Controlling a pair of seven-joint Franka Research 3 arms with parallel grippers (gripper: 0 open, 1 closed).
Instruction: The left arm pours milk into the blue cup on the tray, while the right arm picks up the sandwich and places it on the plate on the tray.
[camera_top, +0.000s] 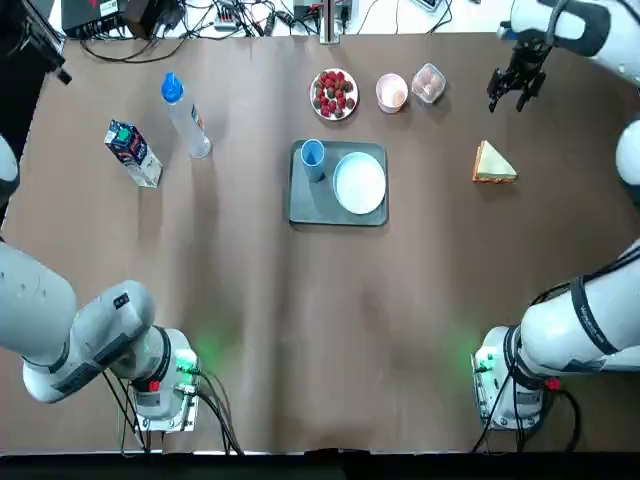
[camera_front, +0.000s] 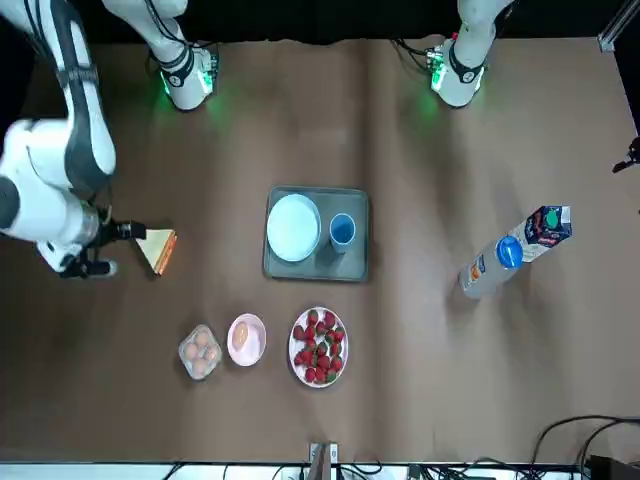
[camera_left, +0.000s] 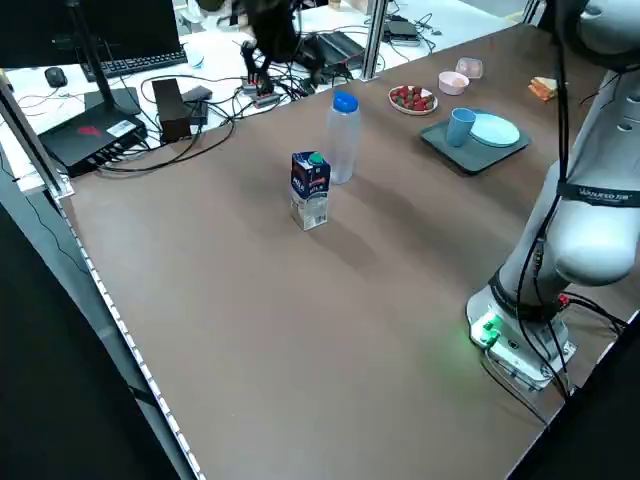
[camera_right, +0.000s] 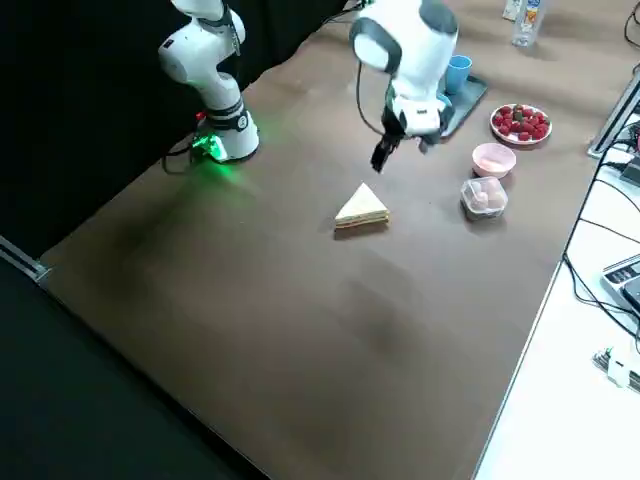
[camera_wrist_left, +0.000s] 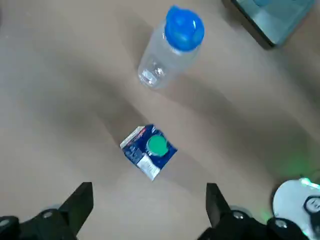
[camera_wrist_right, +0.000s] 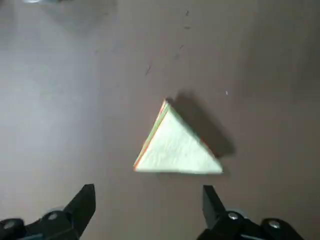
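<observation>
Evidently, right gripper's (camera_wrist_right: 149, 212) jaws spread above the table near a soft, triangular, tan-and-green sandwich (camera_wrist_right: 177, 147).

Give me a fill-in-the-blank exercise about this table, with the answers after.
The milk carton stands upright beside a clear bottle whose cap is ____.
The tray holds a plate and a blue ____.
The plate on the dish's side of the table holds nothing, while the small dish holds red ____.
The right gripper, above the sandwich, has its fingers ____.

Missing words: blue; cup; strawberries; open

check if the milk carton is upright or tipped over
Upright: the milk carton stands on its base, its teal cap on top in the left side view.
</observation>
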